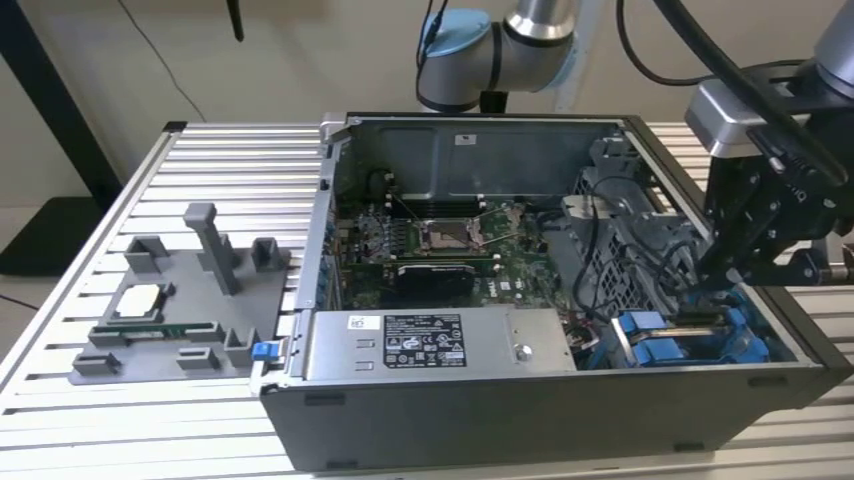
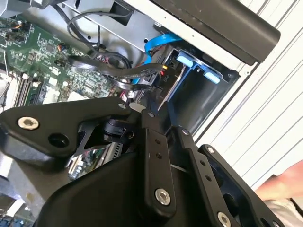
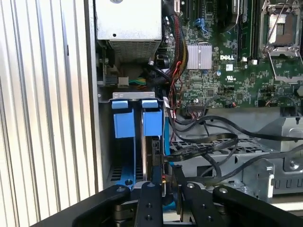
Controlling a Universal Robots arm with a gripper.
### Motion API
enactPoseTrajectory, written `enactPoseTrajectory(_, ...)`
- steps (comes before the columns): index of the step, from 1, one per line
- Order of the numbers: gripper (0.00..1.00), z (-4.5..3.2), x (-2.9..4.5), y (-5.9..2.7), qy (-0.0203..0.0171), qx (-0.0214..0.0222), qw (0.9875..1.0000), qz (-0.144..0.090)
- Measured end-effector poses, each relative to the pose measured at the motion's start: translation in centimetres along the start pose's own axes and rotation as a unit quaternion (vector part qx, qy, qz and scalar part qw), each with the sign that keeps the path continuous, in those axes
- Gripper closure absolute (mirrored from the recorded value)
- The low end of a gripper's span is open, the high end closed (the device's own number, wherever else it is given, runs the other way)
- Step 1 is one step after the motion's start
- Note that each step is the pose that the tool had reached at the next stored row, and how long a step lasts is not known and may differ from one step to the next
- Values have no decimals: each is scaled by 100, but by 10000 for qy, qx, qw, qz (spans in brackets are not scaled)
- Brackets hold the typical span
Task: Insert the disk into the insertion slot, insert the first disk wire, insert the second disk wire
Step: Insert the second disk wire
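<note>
While over the insertion slot [image 1: 694, 340]; end effector [image 3: 164, 182] is open beside black connector [image 3: 157, 156].

the computer case [image 1: 534, 420] stands on the table [image 1: 80, 240]'s right half in the exterior view. my gripper [image 1: 731, 272] hangs over the insertion slot [image 1: 687, 345] in the case's near right corner. the parts tray [image 1: 180, 310] lies left of the case.

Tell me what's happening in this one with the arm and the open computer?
The arm's gripper is down inside the open computer case, at the insertion slot with its blue tabs, in the corner beside the power-supply box. In the first wrist view its fingers sit at a black connector on a flat black cable, right against the blue rails. The motherboard lies exposed behind.
</note>
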State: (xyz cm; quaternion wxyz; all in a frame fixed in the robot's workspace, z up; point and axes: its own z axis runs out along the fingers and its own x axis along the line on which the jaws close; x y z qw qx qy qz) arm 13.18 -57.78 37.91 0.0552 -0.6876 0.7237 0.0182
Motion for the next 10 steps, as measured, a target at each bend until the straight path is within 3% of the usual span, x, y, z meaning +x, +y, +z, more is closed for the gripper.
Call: enactPoseTrajectory(10,0,-32,-4,-2,1,0,10000,0)
